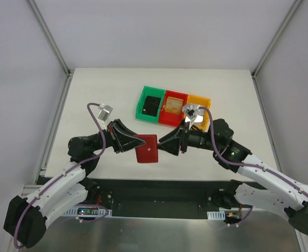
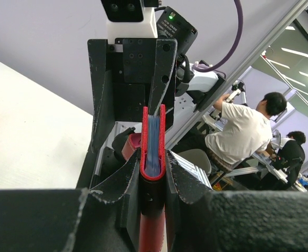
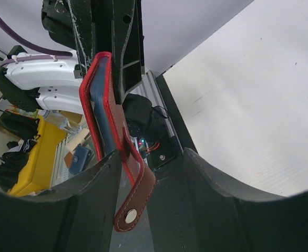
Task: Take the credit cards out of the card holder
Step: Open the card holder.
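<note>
Card holder [image 1: 146, 148] gripped by left pincer [image 2: 153, 177], tab [image 3: 136, 195] inside parted right pincer [image 3: 151, 157]

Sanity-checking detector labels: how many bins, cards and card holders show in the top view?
Bins: 3 (green bin, red bin, orange bin)
Cards visible: 2 (black card, tan card); the orange bin's inside is hidden
Red card holder: 1
Total: 6

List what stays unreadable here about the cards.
- Card holder pockets: both wrist views are nearly edge-on and show only blue-grey lining, so whether a card is inside cannot be told.
- Orange bin contents: top view, the right arm covers most of it.
- Tan card print: top view, too small.
</note>
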